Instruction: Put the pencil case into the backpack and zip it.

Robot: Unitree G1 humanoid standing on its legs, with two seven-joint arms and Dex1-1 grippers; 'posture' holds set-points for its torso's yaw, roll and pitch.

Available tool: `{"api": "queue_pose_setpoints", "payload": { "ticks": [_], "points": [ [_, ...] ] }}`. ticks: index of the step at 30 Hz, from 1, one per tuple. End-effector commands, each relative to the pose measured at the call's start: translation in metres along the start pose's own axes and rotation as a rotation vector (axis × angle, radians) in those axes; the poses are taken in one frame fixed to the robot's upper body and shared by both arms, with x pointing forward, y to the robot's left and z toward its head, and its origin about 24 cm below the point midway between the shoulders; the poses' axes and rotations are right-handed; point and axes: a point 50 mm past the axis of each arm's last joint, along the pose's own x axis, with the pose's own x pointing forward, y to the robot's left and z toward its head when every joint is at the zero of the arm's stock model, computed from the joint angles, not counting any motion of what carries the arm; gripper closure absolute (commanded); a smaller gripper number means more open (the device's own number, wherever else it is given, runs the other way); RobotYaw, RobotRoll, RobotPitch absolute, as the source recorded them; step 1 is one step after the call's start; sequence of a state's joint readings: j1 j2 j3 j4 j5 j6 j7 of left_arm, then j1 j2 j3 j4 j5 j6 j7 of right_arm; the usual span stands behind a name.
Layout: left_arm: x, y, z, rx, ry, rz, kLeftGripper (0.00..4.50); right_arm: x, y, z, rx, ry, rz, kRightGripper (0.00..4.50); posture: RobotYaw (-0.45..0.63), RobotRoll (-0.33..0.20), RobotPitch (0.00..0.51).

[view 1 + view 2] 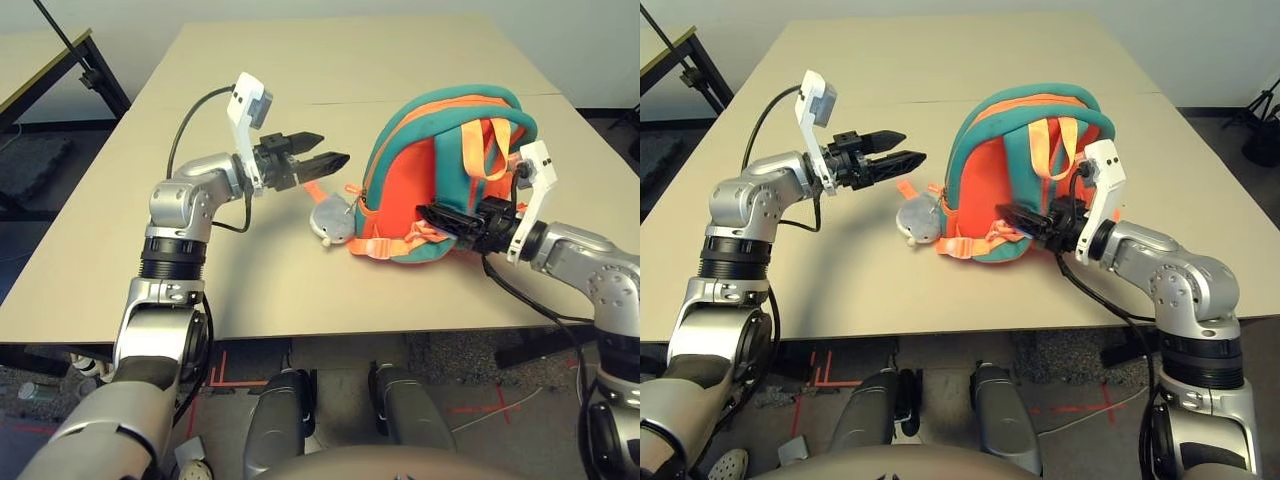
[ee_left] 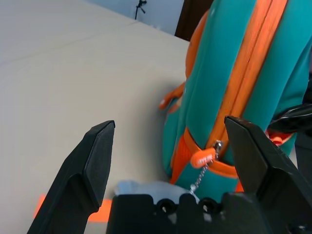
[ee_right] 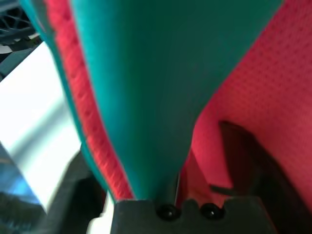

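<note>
The beige table (image 1: 300, 90) runs in two sections with a seam across it, pale walls behind and a dark floor with red tape marks (image 1: 480, 408) below. The backpack (image 1: 400, 190) stands upright between the two grippers, orange with teal trim, zip line shut. The left gripper (image 1: 318, 152) hovers level just beside its zipper side, fingers spread wide, empty. The right gripper (image 1: 1015, 218) sits against the backpack's lower edge, teal trim between its parted fingers. A grey plush animal (image 1: 330, 220) lies below the left gripper. I cannot see the pencil case.
</note>
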State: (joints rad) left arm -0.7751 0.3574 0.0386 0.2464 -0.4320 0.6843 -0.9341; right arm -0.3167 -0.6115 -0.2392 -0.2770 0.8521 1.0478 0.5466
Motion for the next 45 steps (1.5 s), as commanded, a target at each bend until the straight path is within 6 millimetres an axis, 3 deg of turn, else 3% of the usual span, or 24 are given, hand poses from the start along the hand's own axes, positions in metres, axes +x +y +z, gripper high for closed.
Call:
{"api": "queue_pose_setpoints", "payload": {
  "ticks": [1, 12, 20, 31, 36, 45],
  "points": [
    [0.002, -0.005, -0.004, -0.009, 0.015, -0.013, 0.0, -0.021, 0.005, 0.009, -0.01, 0.023, 0.04, 0.03, -0.19, 0.0, 0.129],
    [0.002, -0.005, -0.005, -0.015, 0.026, -0.018, 0.0, -0.067, 0.015, 0.026, -0.026, 0.121, 0.16, 0.03, -0.21, 0.0, 0.132],
    [-0.013, 0.002, -0.006, 0.006, 0.013, 0.057, 0.0, -0.088, -0.039, 0.03, -0.052, -0.02, -0.237, 0.03, -0.22, 0.0, 0.132],
    [-0.054, 0.029, -0.012, 0.015, -0.098, 0.364, 0.0, -0.101, -0.098, 0.008, -0.051, -0.263, -0.703, 0.03, -0.21, 0.0, 0.132],
    [-0.07, 0.04, -0.018, 0.059, -0.196, 0.548, 0.0, -0.1, -0.112, 0.005, -0.072, -0.38, -0.795, 0.03, -0.2, 0.0, 0.132],
    [-0.101, 0.051, -0.034, 0.128, -0.298, 0.858, 0.0, -0.09, -0.125, -0.003, -0.13, -0.476, -0.813, 0.03, -0.17, 0.0, 0.131]
  ]
}}
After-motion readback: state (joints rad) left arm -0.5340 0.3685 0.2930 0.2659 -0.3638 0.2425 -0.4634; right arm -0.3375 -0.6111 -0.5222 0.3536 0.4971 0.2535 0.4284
